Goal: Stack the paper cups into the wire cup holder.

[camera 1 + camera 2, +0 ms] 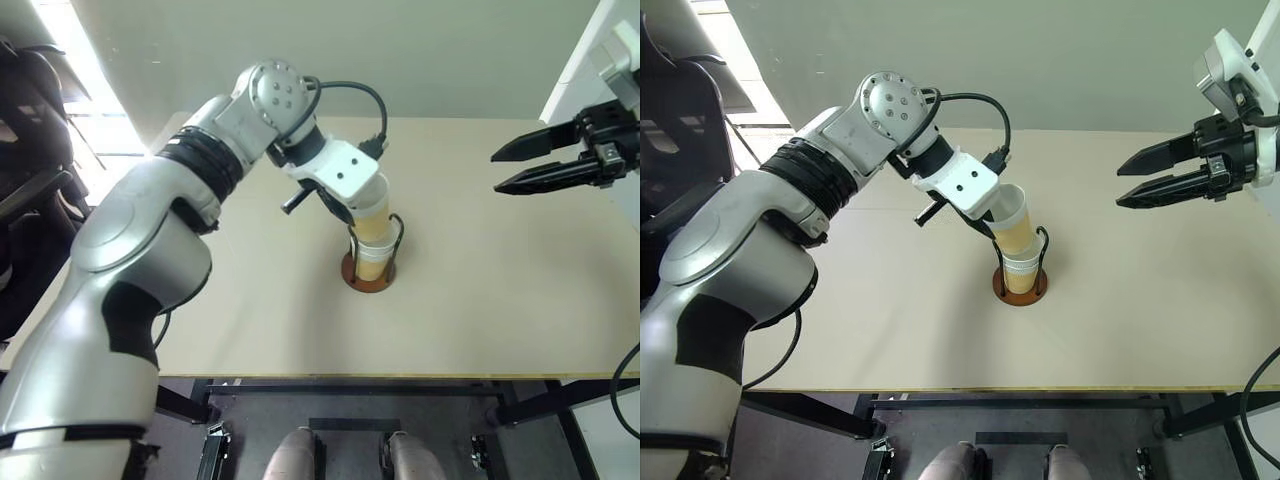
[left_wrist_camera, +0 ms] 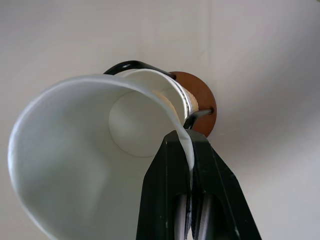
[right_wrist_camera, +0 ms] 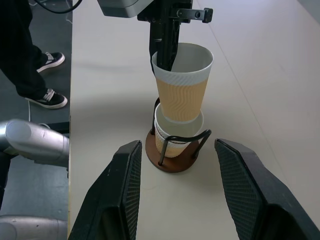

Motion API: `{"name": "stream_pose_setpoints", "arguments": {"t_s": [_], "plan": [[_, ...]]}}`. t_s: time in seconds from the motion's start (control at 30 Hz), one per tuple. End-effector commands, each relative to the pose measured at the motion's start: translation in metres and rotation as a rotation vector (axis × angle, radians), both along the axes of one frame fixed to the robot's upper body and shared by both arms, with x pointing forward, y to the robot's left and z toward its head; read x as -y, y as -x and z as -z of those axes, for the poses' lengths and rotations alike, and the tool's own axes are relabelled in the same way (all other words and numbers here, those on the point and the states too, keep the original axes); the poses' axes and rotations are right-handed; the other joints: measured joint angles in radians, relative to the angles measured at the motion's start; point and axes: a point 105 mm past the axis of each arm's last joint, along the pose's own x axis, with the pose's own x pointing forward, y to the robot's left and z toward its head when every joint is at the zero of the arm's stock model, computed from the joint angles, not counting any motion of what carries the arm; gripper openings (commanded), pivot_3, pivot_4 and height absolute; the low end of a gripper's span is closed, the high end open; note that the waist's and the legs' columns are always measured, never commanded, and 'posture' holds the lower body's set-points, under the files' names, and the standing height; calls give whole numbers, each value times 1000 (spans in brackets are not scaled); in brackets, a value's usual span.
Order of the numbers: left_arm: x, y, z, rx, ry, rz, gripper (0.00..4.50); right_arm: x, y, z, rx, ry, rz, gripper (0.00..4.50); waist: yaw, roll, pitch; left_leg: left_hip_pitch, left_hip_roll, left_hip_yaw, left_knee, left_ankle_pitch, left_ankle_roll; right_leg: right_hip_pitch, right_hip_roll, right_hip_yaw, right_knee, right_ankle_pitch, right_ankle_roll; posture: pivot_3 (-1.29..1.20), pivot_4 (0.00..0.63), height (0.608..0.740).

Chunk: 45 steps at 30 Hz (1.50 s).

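The wire cup holder (image 3: 172, 164), a rust-brown disc with black wire loops, stands mid-table and has a paper cup (image 3: 167, 137) seated in it. A second paper cup (image 3: 182, 92), yellow-tan with a white rim, hangs slightly tilted over it, its bottom dipping into the lower cup's mouth. My left gripper (image 2: 189, 145) is shut on this upper cup's rim, one finger inside and one outside. My right gripper (image 1: 1122, 187) hovers open and empty above the table's right side, pointing toward the holder.
The beige table (image 1: 250, 320) has its front edge near me. A person's legs and sneakers (image 3: 40, 75) stand on the floor off the table's left side, near a dark chair (image 1: 30, 150). A white panel (image 1: 585, 60) rises at the far right.
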Motion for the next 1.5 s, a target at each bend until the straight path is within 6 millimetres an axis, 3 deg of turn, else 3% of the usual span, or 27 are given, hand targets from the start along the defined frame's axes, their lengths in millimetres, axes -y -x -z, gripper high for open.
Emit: {"name": "stream_pose_setpoints", "arguments": {"t_s": [0.03, 0.43, 0.53, 0.9, 1.07, 1.2, 1.3, 1.5], "plan": [[1, 5, -1, -11, -20, 31, 19, 3, 6, -8, 43, 16, 6, 2333, 1, 0, 0, 0, 1, -1, 1, 0, 0, 0, -1, 1, 0, 0, 0, 0, 150, 740], [16, 4, -3, -12, 29, 50, 19, 4, 6, -5, 39, 25, 12, 2333, 3, 0, 0, -1, 0, -1, 1, 0, 0, 1, -2, 1, 0, 0, 1, 0, 150, 740], [22, 5, -6, -9, 58, 59, 575, 5, 6, -4, 39, 28, 17, 2333, 3, 0, 0, -1, -1, -1, 1, -1, 1, 1, -1, 1, -1, 0, 2, 0, 150, 740], [19, 1, -15, 7, 99, 31, 4389, 7, 3, -3, 45, 32, 27, 2333, 3, 0, 0, 0, 0, -1, 0, -1, 1, 1, -1, 1, -1, 1, 4, 0, 150, 740], [28, -6, -67, -142, 554, -129, 4454, 13, -12, -2, 86, -1, 92, 2333, 2, 0, 0, 0, -1, 0, 0, -1, 1, 1, -1, 1, -1, 0, 4, 0, 150, 740], [16, -36, -108, -209, 1042, -385, 4454, 35, -48, 2, 199, -65, 272, 2333, -1, 0, 0, 1, 0, 1, 0, -1, 1, 1, -1, 2, -1, 1, 4, 0, 150, 740], [-7, -59, -102, -221, 1197, -560, 4454, 48, -69, 8, 233, -131, 381, 2333, -1, 1, 0, 3, 0, 1, 0, 0, 1, 1, -1, 2, 0, 3, 7, 0, 150, 740], [-42, -92, -57, -166, 1328, -834, 4454, 60, -109, 38, 298, -252, 562, 2333, -3, 4, 0, 6, 2, 2, -2, 1, -1, 1, 1, 1, 1, 6, 9, 0, 150, 740]]}}
